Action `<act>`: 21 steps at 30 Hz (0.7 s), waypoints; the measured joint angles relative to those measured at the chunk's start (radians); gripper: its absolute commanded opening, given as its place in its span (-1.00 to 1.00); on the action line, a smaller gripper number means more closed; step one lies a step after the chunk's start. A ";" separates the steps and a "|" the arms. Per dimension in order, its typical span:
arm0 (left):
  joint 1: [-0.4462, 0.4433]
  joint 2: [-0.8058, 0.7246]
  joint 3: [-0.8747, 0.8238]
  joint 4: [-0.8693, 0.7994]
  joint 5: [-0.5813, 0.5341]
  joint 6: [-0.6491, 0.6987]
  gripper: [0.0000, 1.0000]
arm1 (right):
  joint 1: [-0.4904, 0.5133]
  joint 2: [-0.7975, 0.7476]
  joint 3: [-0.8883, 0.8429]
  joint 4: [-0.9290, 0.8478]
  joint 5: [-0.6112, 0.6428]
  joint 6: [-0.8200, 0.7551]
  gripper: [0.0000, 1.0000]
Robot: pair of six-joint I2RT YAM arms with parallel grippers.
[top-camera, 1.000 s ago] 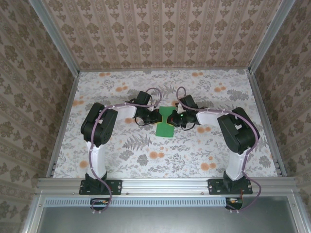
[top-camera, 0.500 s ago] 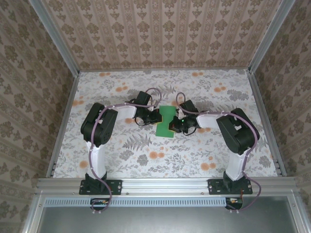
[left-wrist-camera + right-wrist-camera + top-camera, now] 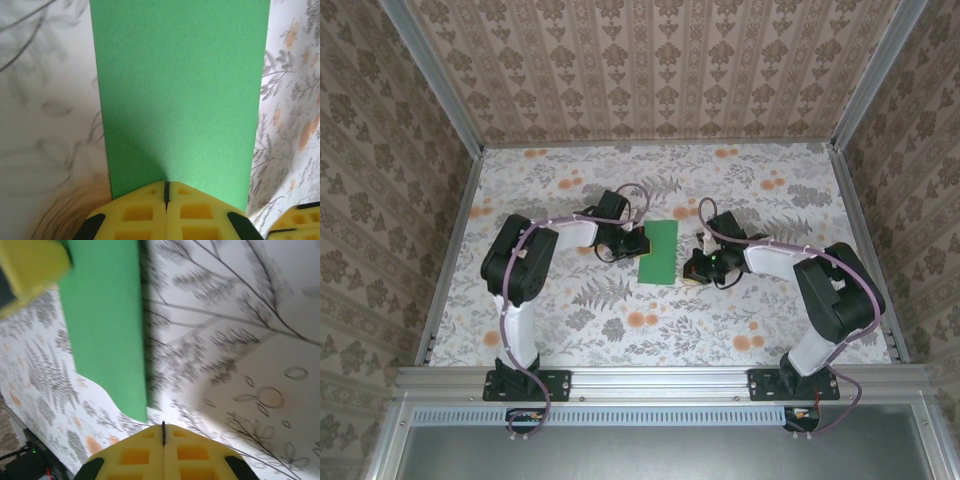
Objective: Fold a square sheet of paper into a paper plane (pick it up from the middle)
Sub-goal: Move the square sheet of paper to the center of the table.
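Top external view is showing the square sheet of paper (image 3: 660,251) lying mid-counter, already folded down to a narrow green strip with its long side running away from the arms. The left fingers (image 3: 145,212) are clenched shut with their tips at its left edge. It's looking like they're pressing it down, though I can't tell for sure if they're touching or just hovering over it. The right fingers (image 3: 192,455) are clenched too, gripping nothing, sitting near the strip's right side on the floral counter (image 3: 570,300). For the crease, I'm guessing the trick is running closed tips along the fold while pinning the layers so they aren't sliding. Counting: one sheet, two arms.
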 measured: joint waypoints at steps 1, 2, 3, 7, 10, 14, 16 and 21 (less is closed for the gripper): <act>0.003 -0.022 -0.025 -0.003 -0.013 -0.008 -1.00 | 0.000 0.002 0.020 0.000 0.000 0.000 -1.00; 0.005 -0.049 -0.055 -0.006 -0.029 -0.018 -1.00 | 0.000 0.003 0.040 0.000 0.000 0.001 -1.00; 0.008 -0.075 -0.085 -0.007 -0.042 -0.031 -1.00 | 0.003 0.007 0.064 0.001 0.000 0.003 -1.00; 0.010 -0.175 -0.199 -0.004 -0.073 -0.087 -1.00 | 0.024 0.044 0.125 0.022 0.000 0.008 -1.00; 0.010 -0.214 -0.237 -0.011 -0.073 -0.104 -0.95 | 0.051 0.069 0.130 0.039 -0.002 0.020 -1.00; 0.010 -0.230 -0.240 0.000 -0.069 -0.115 -0.88 | 0.072 0.110 0.143 0.076 -0.025 0.045 -1.00; 0.010 -0.245 -0.242 0.020 -0.061 -0.121 -0.87 | 0.078 0.151 0.176 0.085 -0.038 0.054 -1.00; 0.007 -0.304 -0.282 0.084 -0.043 -0.144 -0.89 | 0.088 0.249 0.259 0.095 -0.063 0.059 -1.00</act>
